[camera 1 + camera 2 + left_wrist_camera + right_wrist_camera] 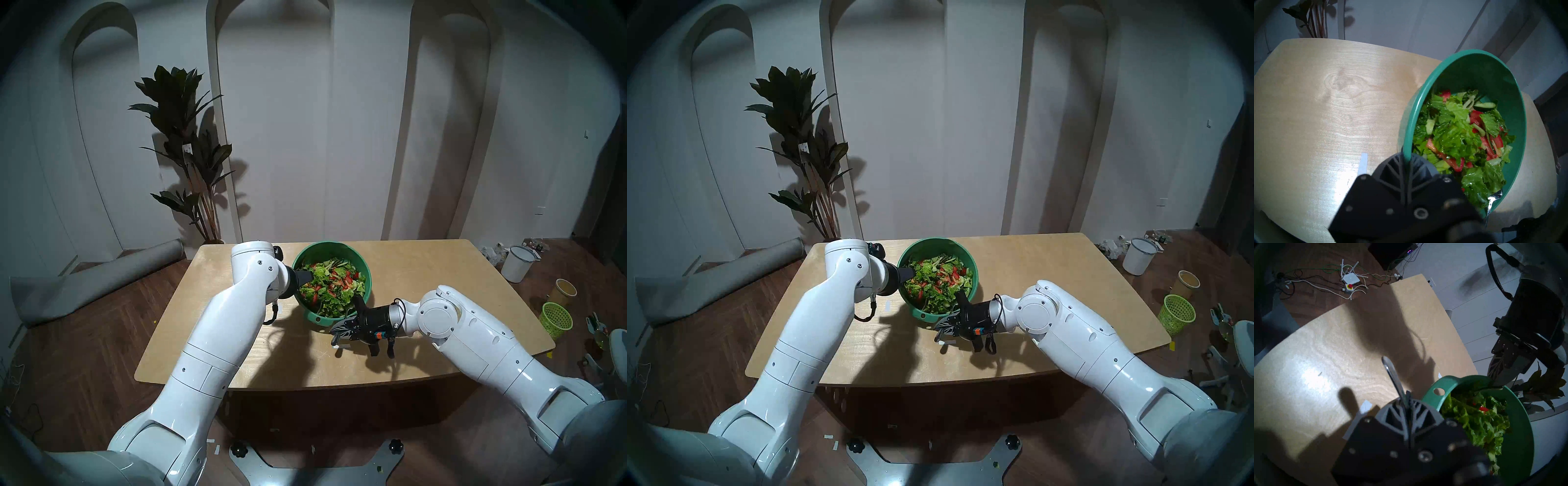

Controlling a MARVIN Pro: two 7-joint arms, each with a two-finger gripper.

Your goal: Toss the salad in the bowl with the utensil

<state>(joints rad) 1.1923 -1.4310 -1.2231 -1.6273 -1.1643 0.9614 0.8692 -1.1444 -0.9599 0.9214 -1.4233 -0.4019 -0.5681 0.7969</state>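
Pale wood surface (424,281) with rounded corners fills centre of head view. Teal bowl (364,268) sits on it at centre, toward the far edge, tilted. White tape strip (342,346) lies just below the bowl. Arm shadows cross the near half.

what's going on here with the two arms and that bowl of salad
The left gripper is shut on the rim of the teal bowl, which looks tipped on the wooden table. The right gripper is shut on a metal utensil, whose tined end sits in the salad at the bowl's near edge.
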